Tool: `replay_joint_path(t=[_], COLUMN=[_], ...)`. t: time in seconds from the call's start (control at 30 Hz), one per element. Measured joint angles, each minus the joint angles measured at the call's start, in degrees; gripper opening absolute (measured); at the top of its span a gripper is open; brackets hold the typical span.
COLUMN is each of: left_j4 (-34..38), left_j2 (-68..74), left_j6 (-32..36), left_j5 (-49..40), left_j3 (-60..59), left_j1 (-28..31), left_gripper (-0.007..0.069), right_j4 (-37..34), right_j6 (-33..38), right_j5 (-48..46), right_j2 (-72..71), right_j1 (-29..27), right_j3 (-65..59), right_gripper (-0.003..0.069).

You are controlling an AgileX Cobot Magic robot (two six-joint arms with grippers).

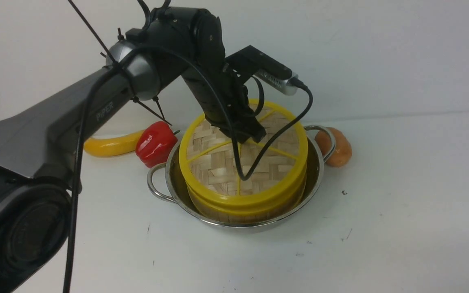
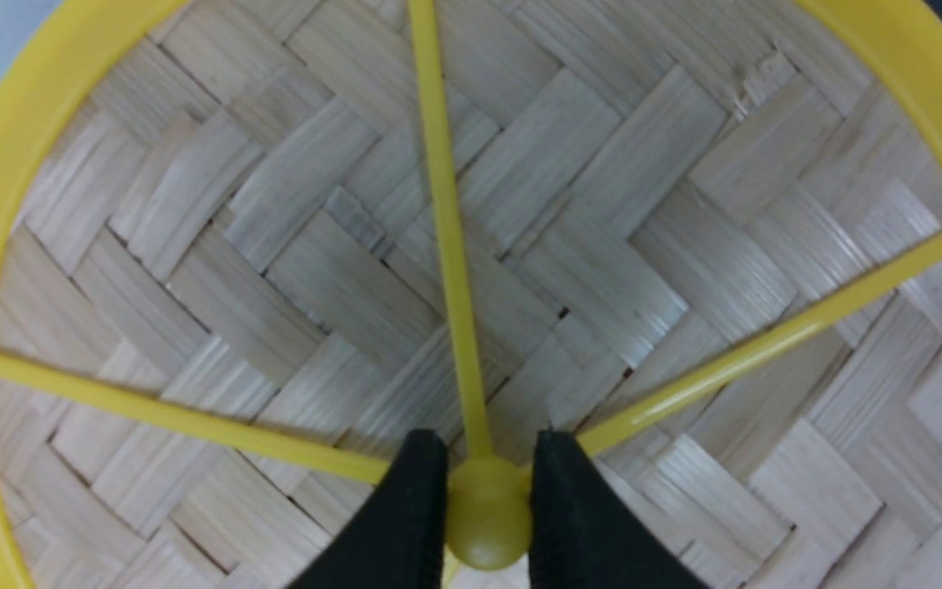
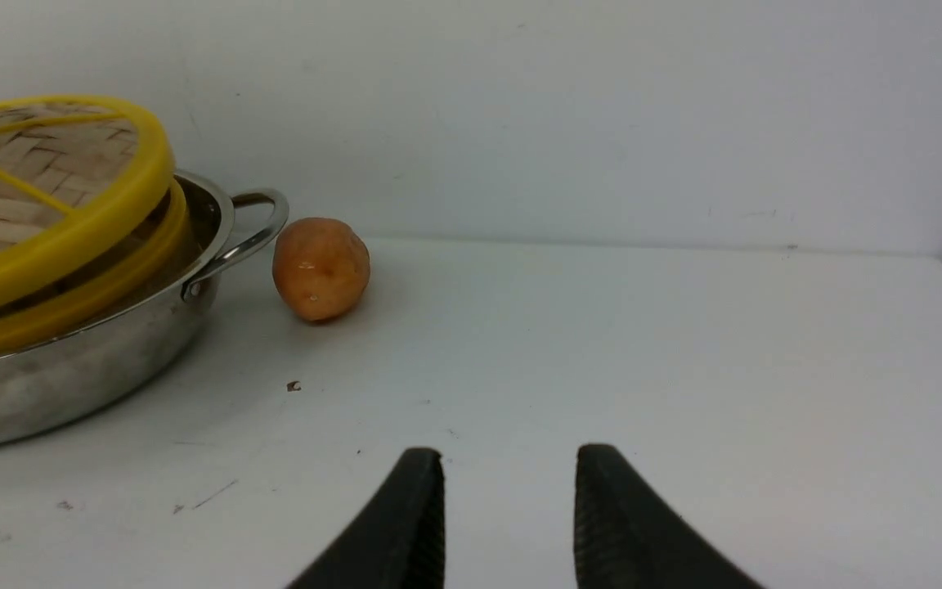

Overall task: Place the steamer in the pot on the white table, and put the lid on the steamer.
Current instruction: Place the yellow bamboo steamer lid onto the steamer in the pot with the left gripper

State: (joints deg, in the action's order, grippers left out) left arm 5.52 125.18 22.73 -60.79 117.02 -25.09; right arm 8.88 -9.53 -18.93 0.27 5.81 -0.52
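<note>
My left jaws (image 2: 487,507), pinched on the small knob of the flat woven-bamboo yellow-rimmed lid (image 1: 234,162), hold it tilted directly over the yellow-rimmed bamboo steamer (image 1: 242,203) in the shiny steel pot (image 1: 318,171), while my right jaws (image 3: 508,511) hang open and empty, well off to the right.

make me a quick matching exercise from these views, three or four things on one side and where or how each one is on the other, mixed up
Things:
1. lid
2. steamer
3. orange potato
4. right gripper

States:
A. open above bare table
B. inside the pot
C. on the table beside a pot handle
D. knob pinched by the left gripper

Pairs: 1-D, 2-B, 3-C, 4-A
</note>
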Motion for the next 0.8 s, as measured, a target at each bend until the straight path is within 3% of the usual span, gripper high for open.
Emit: replay_joint_path(t=[0.8], left_j4=[-1.1], left_j2=[1.4], left_j6=[0.0], left_j5=[-0.6], left_j3=[0.2], left_j1=[0.0], left_gripper=[0.0115], right_j4=[0.0], right_j6=[0.0], right_j5=[0.0], right_j2=[0.0], right_j1=[0.0], right_j3=[0.0], right_gripper=[0.0244])
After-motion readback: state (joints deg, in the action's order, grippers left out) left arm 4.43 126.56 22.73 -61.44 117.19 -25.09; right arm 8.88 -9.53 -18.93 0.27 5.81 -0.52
